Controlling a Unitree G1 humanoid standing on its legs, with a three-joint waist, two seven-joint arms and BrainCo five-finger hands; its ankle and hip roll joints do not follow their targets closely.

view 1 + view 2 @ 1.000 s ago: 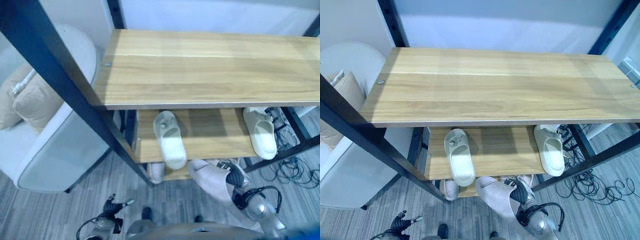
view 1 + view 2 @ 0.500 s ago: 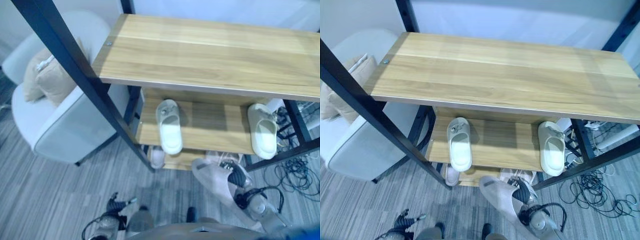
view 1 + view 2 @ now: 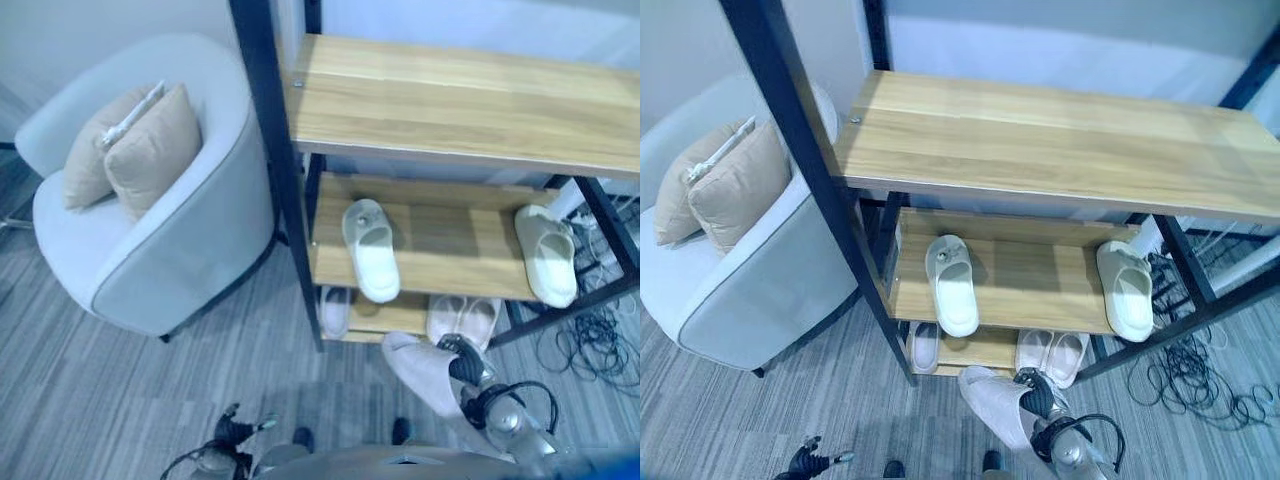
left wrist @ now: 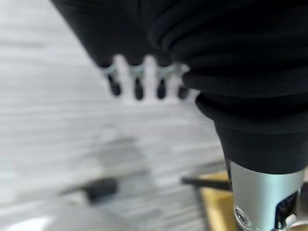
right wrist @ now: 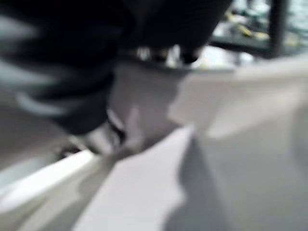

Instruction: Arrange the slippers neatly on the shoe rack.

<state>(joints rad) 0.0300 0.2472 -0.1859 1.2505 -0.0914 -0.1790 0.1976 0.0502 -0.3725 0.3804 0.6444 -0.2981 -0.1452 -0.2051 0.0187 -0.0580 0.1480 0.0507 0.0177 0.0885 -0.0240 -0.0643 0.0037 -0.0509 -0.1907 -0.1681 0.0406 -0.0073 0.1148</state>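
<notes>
My right hand [image 3: 462, 366] grips a pale pink slipper [image 3: 420, 370] (soft-looking). The rack [image 3: 430, 100] holds two white slippers [image 3: 372, 250] mid-shelf, more below. My left hand [image 4: 144, 82] hangs open, holding nothing.

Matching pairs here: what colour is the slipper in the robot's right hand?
Pale pink slipper, in the right hand; right eye view.

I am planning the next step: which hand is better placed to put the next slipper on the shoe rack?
The right hand: it already grips a pale slipper just in front of the shoe rack. The left hand hangs lower left, holding nothing.
</notes>
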